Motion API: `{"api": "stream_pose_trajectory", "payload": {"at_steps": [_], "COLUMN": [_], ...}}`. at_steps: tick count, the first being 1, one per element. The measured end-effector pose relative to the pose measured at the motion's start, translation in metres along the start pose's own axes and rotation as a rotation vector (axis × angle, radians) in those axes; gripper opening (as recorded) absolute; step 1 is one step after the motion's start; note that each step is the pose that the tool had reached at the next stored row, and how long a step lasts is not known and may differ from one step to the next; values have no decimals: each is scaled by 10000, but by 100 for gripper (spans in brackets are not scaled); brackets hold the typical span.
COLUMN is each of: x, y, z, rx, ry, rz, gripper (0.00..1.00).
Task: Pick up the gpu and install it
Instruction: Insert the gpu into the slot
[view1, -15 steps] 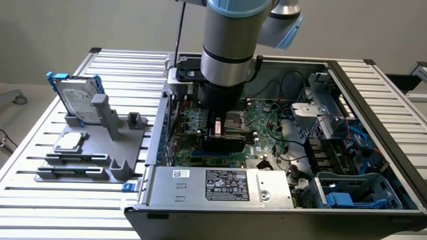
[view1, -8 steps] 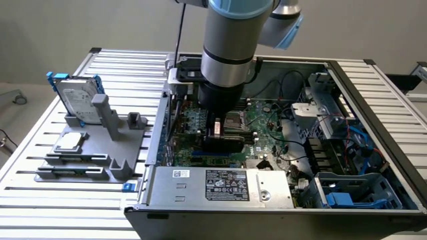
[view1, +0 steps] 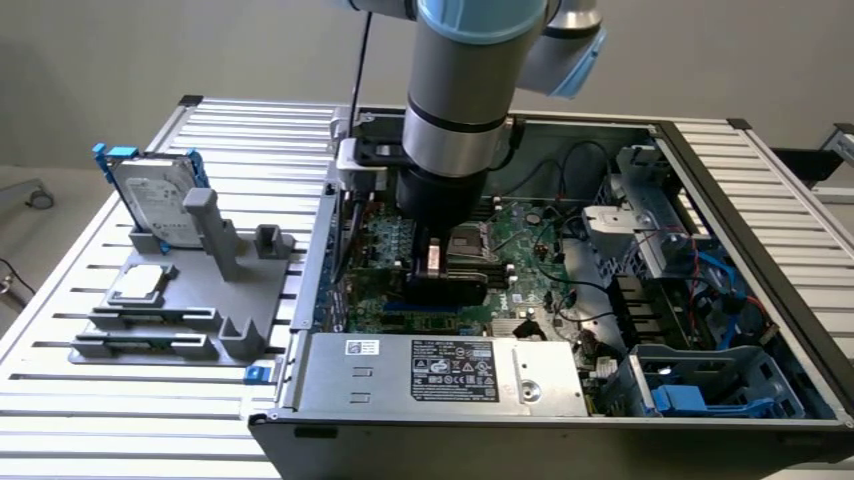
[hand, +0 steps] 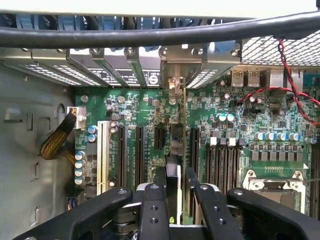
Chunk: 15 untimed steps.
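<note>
The pincer (hand: 176, 176) is closed narrow on the gpu (hand: 174, 161). Its two matte black fingers (hand: 160, 181) press the faces of the thin card, which stands on edge.

From the wrist the gpu is a slim strip with green board on one side and black cover on the other. It runs straight ahead of the fingertips to its silver bracket (hand: 175, 82), which meets the perforated metal slot covers (hand: 115, 70) at the case's rear wall. Long black slots (hand: 140, 150) and one white slot (hand: 103, 155) lie just beside the card on the glossy green motherboard (hand: 225, 107). Whether the card sits in a slot cannot be told. A thick black cable (hand: 150, 35) crosses beyond the bracket.

The exterior view adds the setting. The smooth round arm (view1: 461, 110) reaches down into the open case (view1: 747, 200). A boxy silver power supply (view1: 441, 370) is near the pincer. Well apart from it, toward the exterior view's left, a grey moulded holder (view1: 200, 320) rests on the ribbed aluminium table (view1: 80, 410). It carries an upright silver drive (view1: 150, 195) in blue rails and a small square chip (view1: 143, 283).
</note>
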<state>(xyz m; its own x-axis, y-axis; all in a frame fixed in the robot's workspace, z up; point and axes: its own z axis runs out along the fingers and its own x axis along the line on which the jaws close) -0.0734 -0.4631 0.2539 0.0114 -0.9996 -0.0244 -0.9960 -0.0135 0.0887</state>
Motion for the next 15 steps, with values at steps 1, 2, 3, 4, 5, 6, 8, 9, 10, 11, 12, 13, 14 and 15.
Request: {"api": "stream_pose_trajectory", "payload": {"at_steps": [1, 2, 3, 4, 5, 6, 8, 9, 10, 11, 12, 13, 14, 15], "x": [0, 0, 1, 0, -3, -8, -22, -29, -33, -41, -51, -61, -69, -74], "y": [0, 0, 0, 0, 0, -1, 0, 0, 2, 3, 2, 2, -1, 0], "z": [4, 9, 13, 20, 25, 25, 23, 23, 18, 15, 13, 8, 4, -9], "rx": [-13, -24, -32, -37, -38, -40, -45, -45, -48, -48, -47, -43, -31, -38], "ry": [2, 3, 4, -3, -10, -10, -11, -11, -2, 0, -9, -15, -20, 1], "rz": [26, 55, 83, 109, 134, 153, 189, 203, 216, 227, 234, 235, 231, 232], "gripper": [26, 26, 26, 26, 26, 26, 26, 26, 26, 26, 26, 26, 26, 26]}}
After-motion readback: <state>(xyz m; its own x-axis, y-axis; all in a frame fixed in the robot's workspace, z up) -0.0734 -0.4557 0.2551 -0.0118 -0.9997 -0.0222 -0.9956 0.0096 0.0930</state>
